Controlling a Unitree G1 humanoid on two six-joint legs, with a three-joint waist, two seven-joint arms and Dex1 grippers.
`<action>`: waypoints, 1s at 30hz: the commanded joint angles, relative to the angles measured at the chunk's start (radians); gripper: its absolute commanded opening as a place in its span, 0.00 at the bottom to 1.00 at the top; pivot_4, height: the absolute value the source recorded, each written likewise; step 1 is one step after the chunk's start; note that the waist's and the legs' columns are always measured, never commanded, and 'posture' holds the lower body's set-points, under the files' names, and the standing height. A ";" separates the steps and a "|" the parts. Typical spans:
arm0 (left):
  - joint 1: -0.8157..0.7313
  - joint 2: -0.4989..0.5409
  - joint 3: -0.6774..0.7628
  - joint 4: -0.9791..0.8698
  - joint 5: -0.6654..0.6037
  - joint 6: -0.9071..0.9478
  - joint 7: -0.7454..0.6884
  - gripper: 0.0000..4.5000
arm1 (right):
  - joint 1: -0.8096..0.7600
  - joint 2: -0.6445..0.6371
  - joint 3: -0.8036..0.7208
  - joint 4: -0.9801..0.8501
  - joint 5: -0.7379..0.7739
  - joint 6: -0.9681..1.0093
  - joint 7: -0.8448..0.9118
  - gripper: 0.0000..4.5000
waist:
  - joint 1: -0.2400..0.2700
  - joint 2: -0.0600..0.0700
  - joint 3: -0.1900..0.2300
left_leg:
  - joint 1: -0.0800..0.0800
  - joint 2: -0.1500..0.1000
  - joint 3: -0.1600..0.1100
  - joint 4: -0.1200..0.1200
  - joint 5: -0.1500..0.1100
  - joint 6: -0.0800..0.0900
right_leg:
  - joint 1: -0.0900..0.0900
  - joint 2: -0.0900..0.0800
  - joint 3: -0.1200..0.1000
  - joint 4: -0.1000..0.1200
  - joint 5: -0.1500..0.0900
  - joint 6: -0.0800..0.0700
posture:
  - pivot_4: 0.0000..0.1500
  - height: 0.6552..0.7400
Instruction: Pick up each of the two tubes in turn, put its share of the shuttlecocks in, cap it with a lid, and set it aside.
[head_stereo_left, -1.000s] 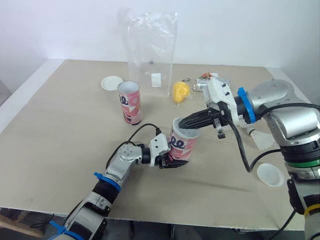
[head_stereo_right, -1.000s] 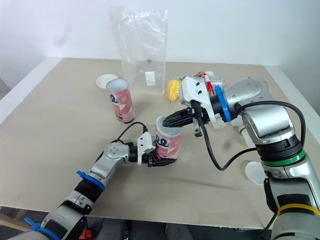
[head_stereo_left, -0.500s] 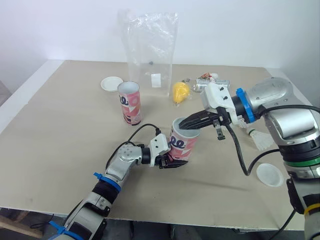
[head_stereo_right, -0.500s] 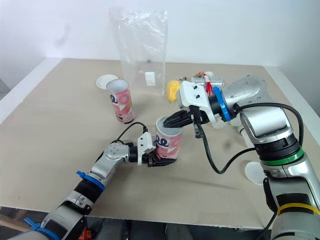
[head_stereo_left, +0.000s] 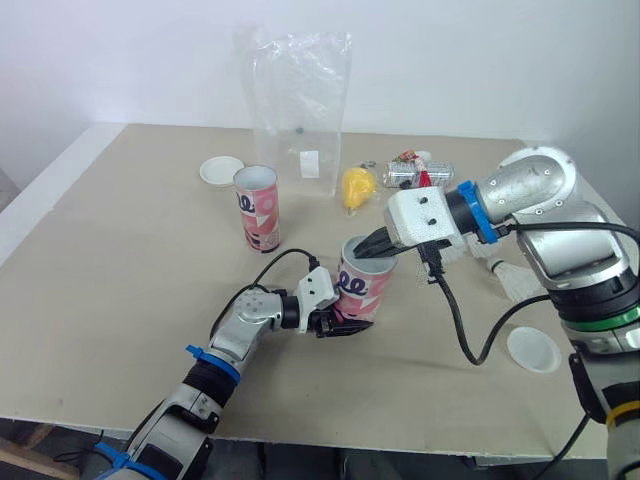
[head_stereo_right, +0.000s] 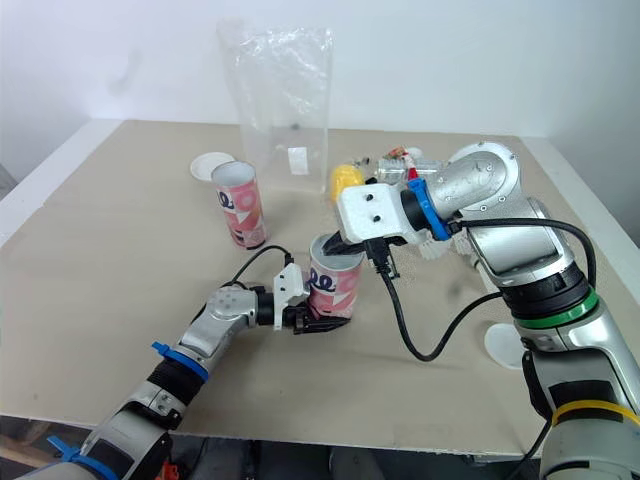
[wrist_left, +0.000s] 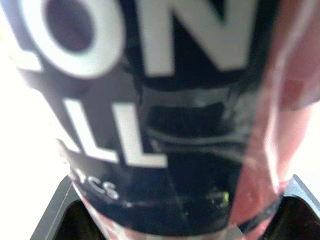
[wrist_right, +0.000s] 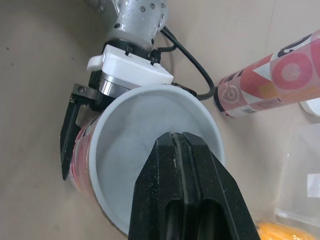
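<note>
My left gripper grips the lower part of a pink patterned tube, holding it tilted on the table with its open mouth up. The tube's label sits close between the left fingers. My right gripper is shut, its black fingers pressed together over the tube's mouth; the inside looks empty. A second pink tube stands upright further back left. A yellow wrapped thing and a white shuttlecock lie beyond and to the right.
A tall clear plastic bag stands at the back. One white lid lies back left, another at the right front. A small pile of shuttlecocks lies behind the right arm.
My right wrist has turned a little, its fingers still at the held tube's mouth. The left gripper and tube have stayed put.
</note>
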 joint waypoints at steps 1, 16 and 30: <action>0.013 0.012 0.011 0.004 0.013 0.022 0.015 0.65 | 0.062 0.012 0.108 0.023 -0.033 0.040 0.067 0.00 | 0.000 -0.001 -0.001 | 0.000 0.000 0.000 0.000 0.000 0.000 | 0.000 0.000 0.000 0.000 0.000 0.000 | 1.00 1.00; 0.006 0.043 0.014 -0.001 0.024 -0.001 0.003 0.65 | 0.177 -0.020 -0.505 0.042 0.457 0.480 -0.122 0.00 | 0.001 0.001 0.004 | -0.013 -0.001 -0.001 -0.001 0.001 0.001 | -0.006 0.000 0.000 -0.003 0.004 0.002 | 1.00 1.00; 0.004 0.064 0.018 -0.039 -0.009 -0.037 -0.057 1.00 | 0.804 0.117 -0.566 -0.138 0.393 0.146 -0.281 0.60 | -0.009 0.009 0.012 | -0.013 -0.001 -0.003 -0.001 0.001 0.001 | -0.005 0.005 0.004 -0.004 0.005 0.007 | 1.00 1.00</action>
